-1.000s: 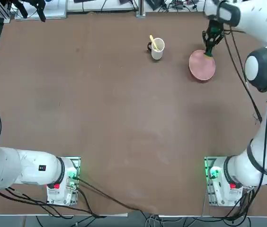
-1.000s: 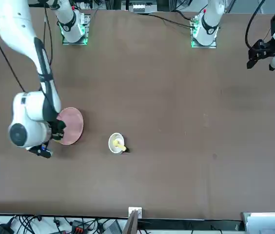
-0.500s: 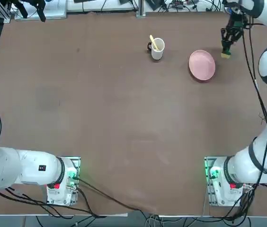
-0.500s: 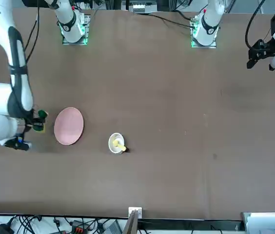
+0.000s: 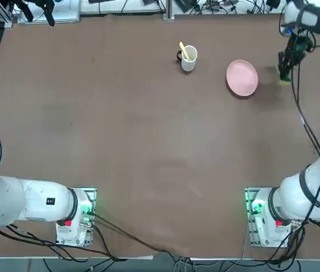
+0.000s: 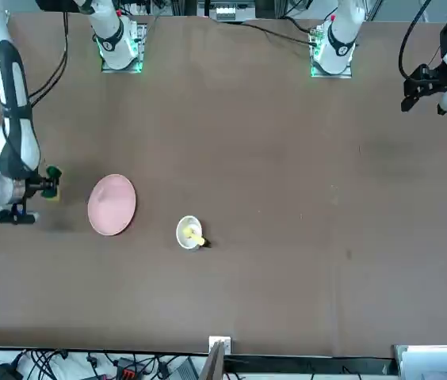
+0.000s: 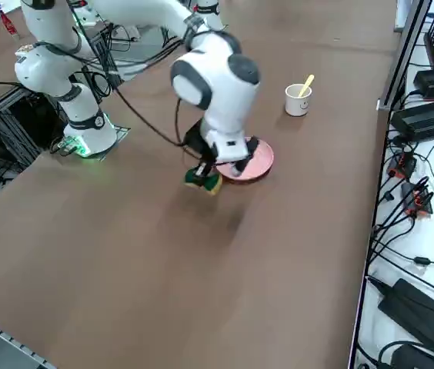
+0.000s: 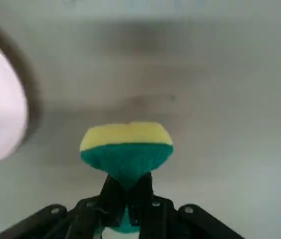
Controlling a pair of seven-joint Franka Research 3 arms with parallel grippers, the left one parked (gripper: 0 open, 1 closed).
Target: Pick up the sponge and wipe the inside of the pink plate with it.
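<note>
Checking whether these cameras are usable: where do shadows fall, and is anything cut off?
Top view: a soft shadow hugs the plate. Right wrist view: a dark shadow follows the plate's rim, the plate cut off by the picture's edge; the sponge in the gripper shows its yellow and green layers distinctly.

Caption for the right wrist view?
Right gripper pinches the yellow-and-green sponge, pink plate to one side.
</note>
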